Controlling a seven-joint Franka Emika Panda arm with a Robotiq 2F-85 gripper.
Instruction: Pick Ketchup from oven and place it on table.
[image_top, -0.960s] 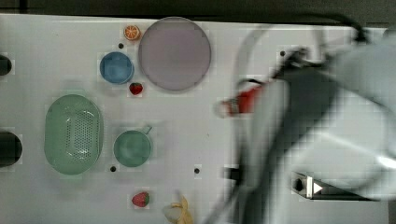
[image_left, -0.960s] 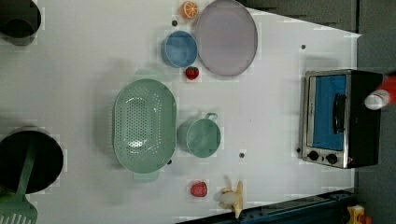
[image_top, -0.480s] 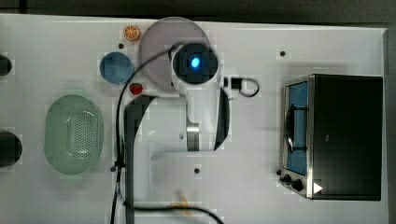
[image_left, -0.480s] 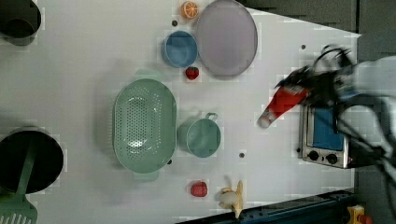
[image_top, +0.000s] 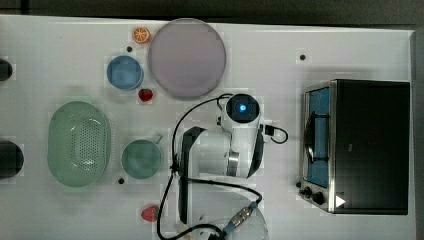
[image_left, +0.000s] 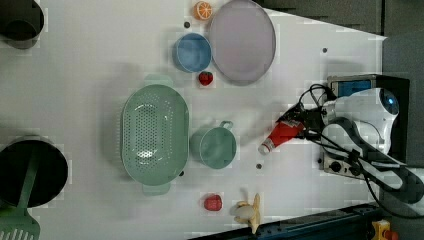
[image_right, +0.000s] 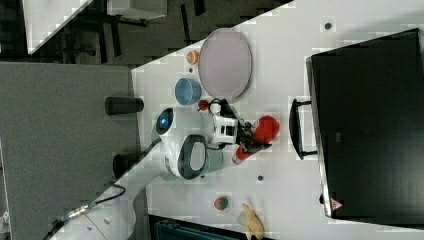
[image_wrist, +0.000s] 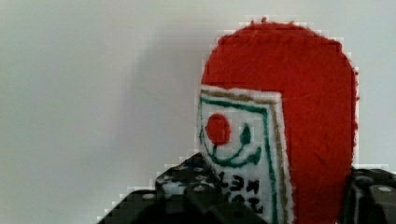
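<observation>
One white table (image_top: 60, 40) carries the oven (image_top: 370, 145) and dishes.

The white arm reaches out over the counter (image_top: 350, 55), bent at the elbow, its wrist turned downward with a blue light glowing on top. Black cables loop along its side. At its tip the claw (image_left: 295, 127) is clamped on the Ketchup (image_left: 281, 135); in the wrist view a dark finger (image_wrist: 187, 186) sits against each side of the bottle.
</observation>
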